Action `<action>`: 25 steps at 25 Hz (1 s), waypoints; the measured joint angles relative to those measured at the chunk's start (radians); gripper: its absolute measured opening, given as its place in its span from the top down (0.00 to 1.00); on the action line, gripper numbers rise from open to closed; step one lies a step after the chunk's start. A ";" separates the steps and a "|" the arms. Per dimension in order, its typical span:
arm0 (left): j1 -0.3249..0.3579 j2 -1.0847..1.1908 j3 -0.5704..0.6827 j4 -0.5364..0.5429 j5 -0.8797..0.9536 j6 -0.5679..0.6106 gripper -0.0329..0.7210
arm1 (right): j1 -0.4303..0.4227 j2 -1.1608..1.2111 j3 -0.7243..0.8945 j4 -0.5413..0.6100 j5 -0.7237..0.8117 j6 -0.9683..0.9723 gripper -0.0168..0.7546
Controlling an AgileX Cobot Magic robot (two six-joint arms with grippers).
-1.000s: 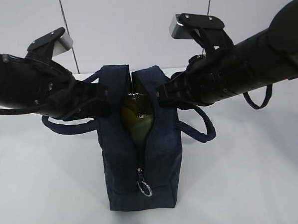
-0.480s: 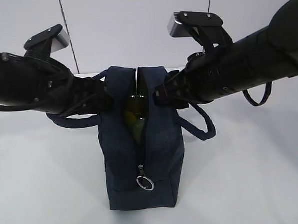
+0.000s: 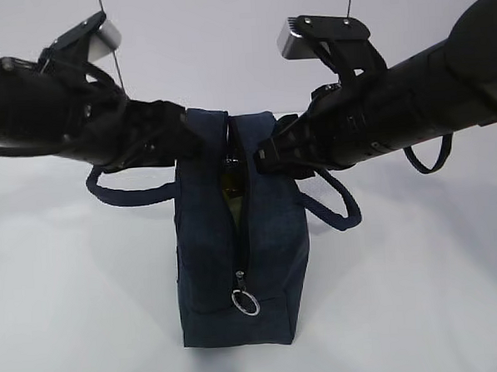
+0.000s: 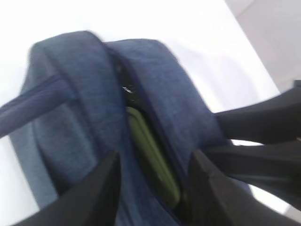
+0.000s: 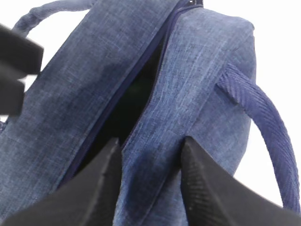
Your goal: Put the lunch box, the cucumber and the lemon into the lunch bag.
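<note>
Atop the lunch bag (image 3: pixel 234 237), both end effectors seemingly released, its opening has narrowed.

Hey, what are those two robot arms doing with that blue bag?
Both arms are at the top of the navy lunch bag, which stands upright on the white table. The left gripper and right gripper each have their fingers spread over one side of the bag's mouth. The top zipper is mostly unzipped, its ring pull hanging low at the near end. Through the narrow slit, something pale green shows inside, probably the lunch box lid.
</note>
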 joint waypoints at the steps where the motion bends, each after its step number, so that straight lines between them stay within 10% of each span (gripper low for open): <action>1: 0.000 0.000 -0.016 0.000 0.010 0.005 0.51 | 0.000 0.000 0.000 0.000 0.002 0.000 0.58; 25: 0.000 -0.117 0.013 0.269 0.234 -0.148 0.51 | 0.000 0.000 0.000 0.000 0.008 -0.013 0.58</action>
